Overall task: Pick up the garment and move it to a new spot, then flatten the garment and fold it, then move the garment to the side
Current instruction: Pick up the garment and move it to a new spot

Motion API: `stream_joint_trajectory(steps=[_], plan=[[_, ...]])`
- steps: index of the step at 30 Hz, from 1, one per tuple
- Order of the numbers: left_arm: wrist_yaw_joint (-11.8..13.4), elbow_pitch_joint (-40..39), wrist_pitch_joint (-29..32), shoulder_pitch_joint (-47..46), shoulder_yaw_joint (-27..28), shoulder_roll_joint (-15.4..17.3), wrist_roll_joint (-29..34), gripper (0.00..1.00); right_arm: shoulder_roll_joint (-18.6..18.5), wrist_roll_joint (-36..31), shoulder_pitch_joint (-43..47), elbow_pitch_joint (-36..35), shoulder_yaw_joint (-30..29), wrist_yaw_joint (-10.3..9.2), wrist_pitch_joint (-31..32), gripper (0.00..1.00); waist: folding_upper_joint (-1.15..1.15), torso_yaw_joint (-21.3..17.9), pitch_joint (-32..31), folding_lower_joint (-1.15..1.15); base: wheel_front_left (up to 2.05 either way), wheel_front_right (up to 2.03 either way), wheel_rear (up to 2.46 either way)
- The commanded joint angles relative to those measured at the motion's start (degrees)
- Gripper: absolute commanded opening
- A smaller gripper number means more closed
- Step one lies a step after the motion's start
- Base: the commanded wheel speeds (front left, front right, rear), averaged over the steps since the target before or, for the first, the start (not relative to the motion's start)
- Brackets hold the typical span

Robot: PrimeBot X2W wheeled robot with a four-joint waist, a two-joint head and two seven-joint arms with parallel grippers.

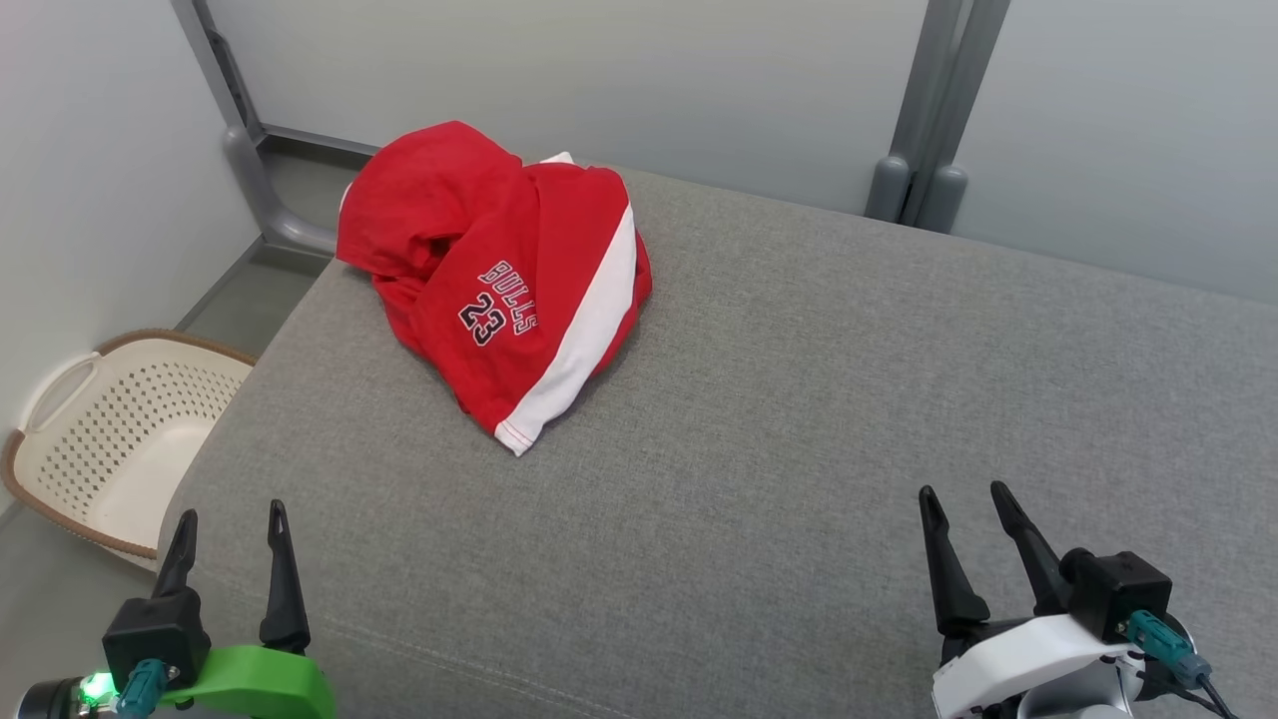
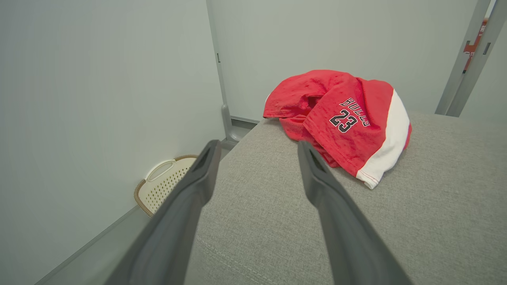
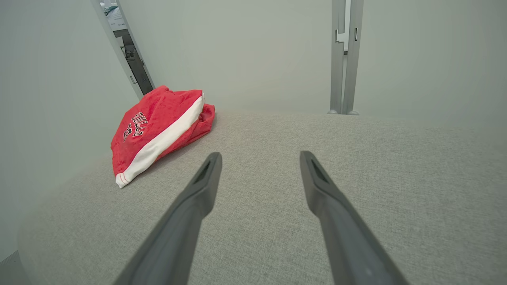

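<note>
The garment (image 1: 499, 280) is a red piece with a white side stripe and "BULLS 23" printed on it. It lies crumpled in a heap at the far left of the grey padded surface (image 1: 799, 419). The left wrist view shows the garment (image 2: 344, 118) ahead and to the right of the fingers, and the right wrist view has the garment (image 3: 158, 130) far off to the left. My left gripper (image 1: 232, 519) hovers open at the near left edge, empty. My right gripper (image 1: 966, 497) stands open at the near right, also empty. Both are well short of the cloth.
A cream perforated laundry basket (image 1: 110, 439) sits on the floor left of the surface, also seen as the basket (image 2: 162, 184) in the left wrist view. Grey walls and metal posts (image 1: 934, 110) close in the back and left side.
</note>
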Motion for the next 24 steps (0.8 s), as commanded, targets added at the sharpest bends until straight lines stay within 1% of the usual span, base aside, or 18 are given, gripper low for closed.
stream_joint_trajectory(steps=[1,8,12,14,18,24], plan=[[0.2,0.2,-0.2,0.7,0.1,0.5,-0.2,1.0,-0.2,0.1,-0.2,0.3,0.0,0.03,-0.5,1.0,0.0,0.6,0.0,0.0,0.0,0.0,0.0],[0.8,0.4,-0.5,1.0,0.3,0.6,-0.8,1.0,-0.2,0.2,-0.4,0.6,0.5,0.03,-0.6,1.0,0.0,0.6,0.0,0.0,0.0,0.0,0.0],[0.7,0.9,-1.3,-0.1,0.7,0.2,-1.8,1.0,-0.2,-0.1,-0.8,0.8,0.6,0.03,-0.4,1.0,0.0,-0.1,0.4,0.0,0.0,0.0,0.0],[0.2,1.5,-1.6,-1.3,1.0,0.5,-2.4,1.0,-0.2,-0.4,-1.1,0.7,0.6,0.03,-0.2,1.0,0.0,-0.7,0.8,0.0,0.0,0.0,0.0],[-0.7,2.6,-2.2,-4.7,1.8,1.5,-3.3,1.0,-0.2,-1.7,-1.8,0.1,-0.2,0.03,0.5,1.0,0.0,-2.6,2.4,0.0,0.0,0.0,0.0],[-2.4,4.1,-2.5,-13.8,2.8,3.6,-5.1,1.0,-1.5,-3.3,-3.6,-1.9,-1.6,0.03,2.0,1.0,0.0,-7.1,7.6,0.0,0.0,0.0,0.0]])
